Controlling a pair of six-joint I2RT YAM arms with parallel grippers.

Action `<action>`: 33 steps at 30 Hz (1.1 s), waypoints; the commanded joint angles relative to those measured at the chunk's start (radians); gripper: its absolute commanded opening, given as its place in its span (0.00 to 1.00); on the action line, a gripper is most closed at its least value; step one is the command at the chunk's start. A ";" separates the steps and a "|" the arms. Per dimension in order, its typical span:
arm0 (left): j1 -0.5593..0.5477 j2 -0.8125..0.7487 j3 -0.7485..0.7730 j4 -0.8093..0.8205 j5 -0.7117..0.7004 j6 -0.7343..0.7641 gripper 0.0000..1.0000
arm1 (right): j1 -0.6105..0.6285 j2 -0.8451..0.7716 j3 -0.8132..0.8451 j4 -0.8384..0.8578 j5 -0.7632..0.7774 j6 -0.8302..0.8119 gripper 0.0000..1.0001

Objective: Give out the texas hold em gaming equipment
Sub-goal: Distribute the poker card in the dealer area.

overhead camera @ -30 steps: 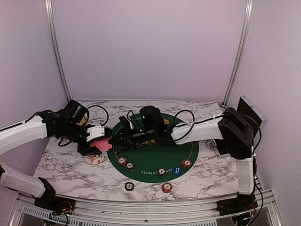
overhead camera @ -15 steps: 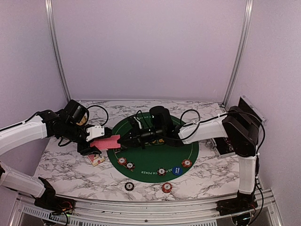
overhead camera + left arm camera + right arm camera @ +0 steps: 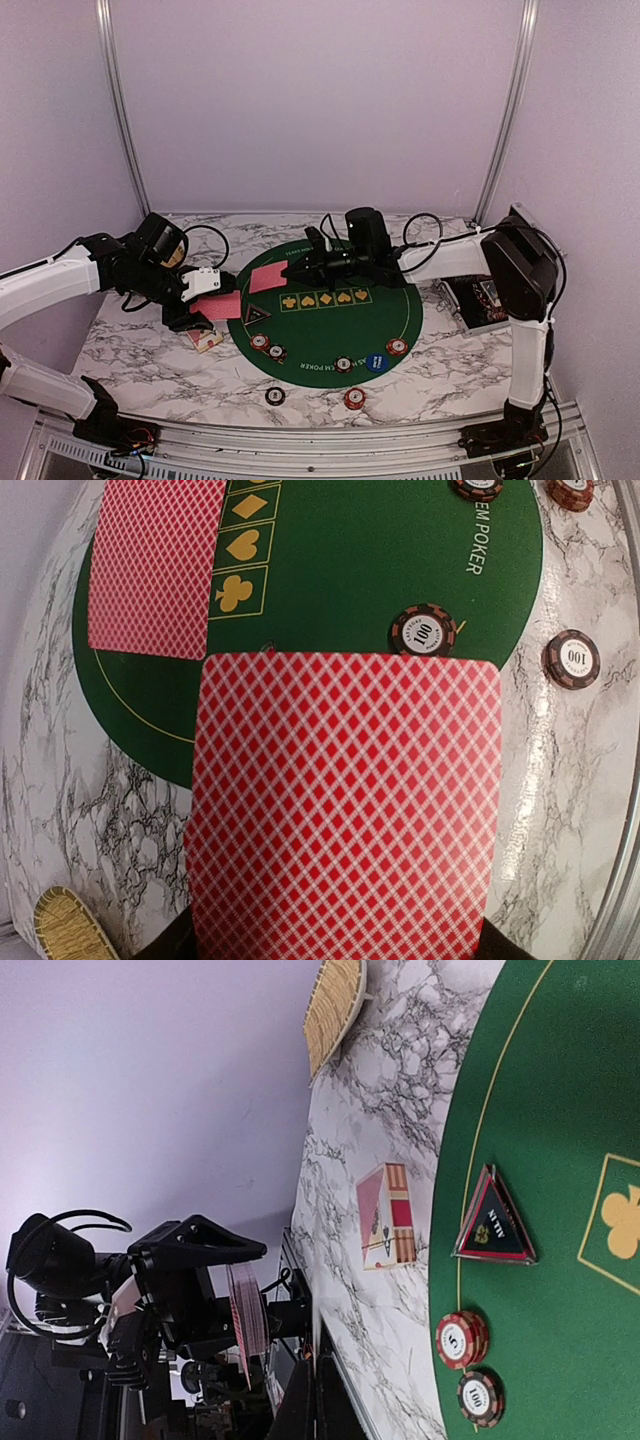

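Note:
My left gripper (image 3: 205, 298) is shut on a deck of pink-red-backed cards (image 3: 222, 305) at the green mat's left edge. The deck fills the left wrist view (image 3: 345, 800) and shows edge-on in the right wrist view (image 3: 245, 1325). My right gripper (image 3: 295, 270) is shut on a single card (image 3: 268, 278) and holds it above the mat's back left. That card also shows in the left wrist view (image 3: 155, 565). The triangular marker (image 3: 258, 315), the blue button (image 3: 376, 362) and several chips (image 3: 260, 341) lie on the mat. Two chips (image 3: 273, 396) lie on the marble.
A green round poker mat (image 3: 400, 310) covers the table's middle. A card box (image 3: 207, 340) lies on the marble below the left gripper. A tan woven basket (image 3: 176, 258) stands behind the left arm. A black hinged case (image 3: 480, 298) stands at the right.
My right gripper has drawn a single card off the deck and moved right and back with it over the mat. My left gripper still holds the deck in place.

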 commanded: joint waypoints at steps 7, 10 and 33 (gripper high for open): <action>0.005 -0.032 -0.002 -0.027 0.014 -0.028 0.20 | -0.010 0.268 0.352 -0.226 0.104 -0.140 0.00; 0.005 -0.035 -0.002 -0.030 0.015 -0.032 0.20 | -0.008 0.348 0.436 -0.244 0.115 -0.137 0.00; 0.004 -0.051 -0.003 -0.034 0.053 -0.059 0.19 | 0.021 0.544 0.676 -0.417 0.206 -0.197 0.21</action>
